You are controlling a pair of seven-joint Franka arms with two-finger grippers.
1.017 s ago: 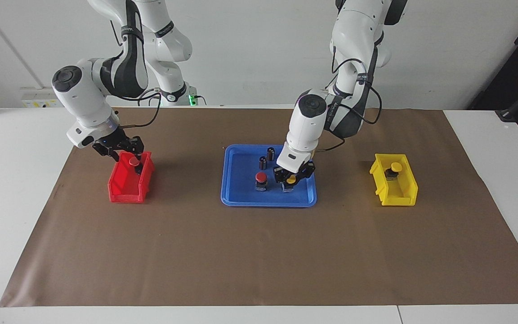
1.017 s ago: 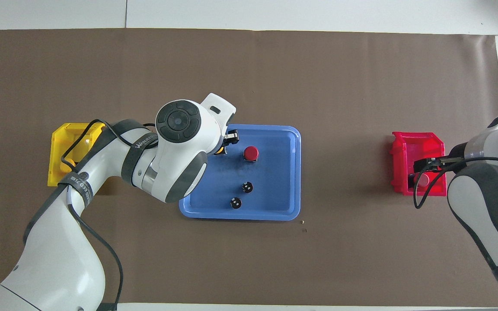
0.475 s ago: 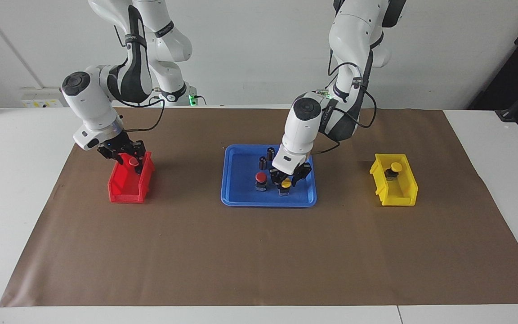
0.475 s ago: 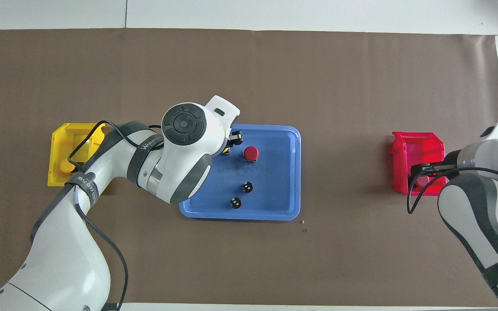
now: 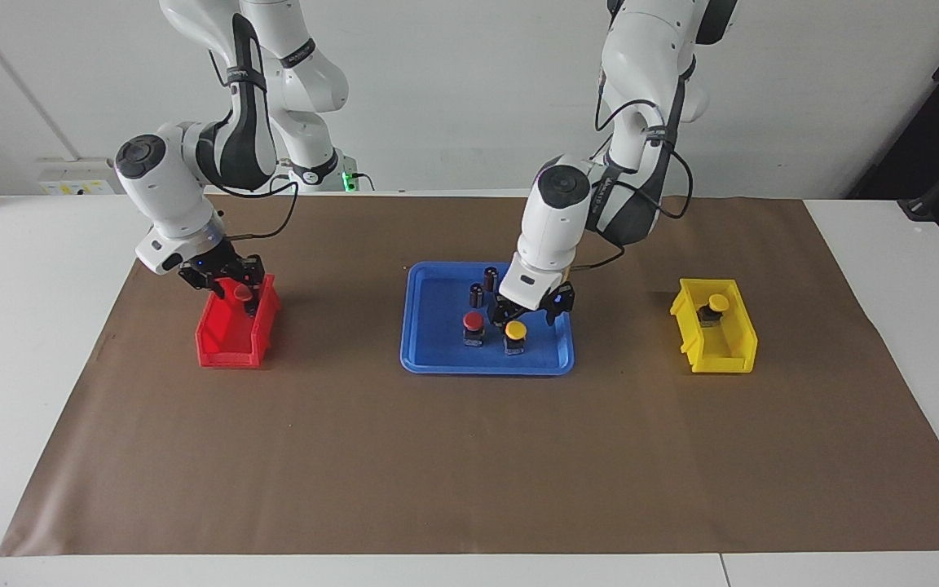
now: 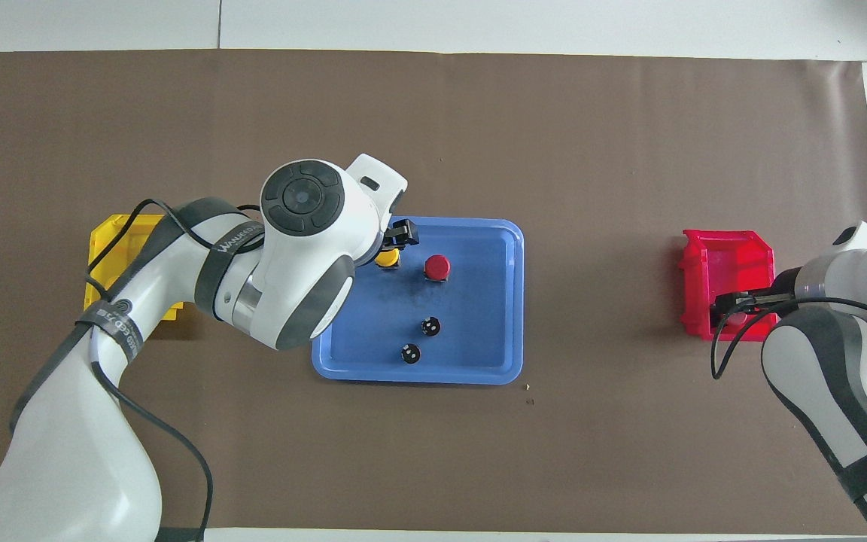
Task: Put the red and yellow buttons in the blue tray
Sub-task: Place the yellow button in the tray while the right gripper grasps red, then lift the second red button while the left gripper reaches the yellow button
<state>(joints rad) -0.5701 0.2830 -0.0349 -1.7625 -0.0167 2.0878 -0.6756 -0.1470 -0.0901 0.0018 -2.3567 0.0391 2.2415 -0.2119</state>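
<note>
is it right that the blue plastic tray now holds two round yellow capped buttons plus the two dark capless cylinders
Not quite. The blue plastic tray holds one yellow-capped button and one red-capped button, standing side by side, not two yellow ones. The two dark capless cylinders are in it, as you say. The facing view shows this.

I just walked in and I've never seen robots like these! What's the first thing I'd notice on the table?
Your eye goes to the blue tray in the middle of the table, where a red button and a yellow button stand side by side, with the left gripper open just above the yellow one. Toward the right arm's end, the right gripper is part open over another red button in the red bin.
</note>
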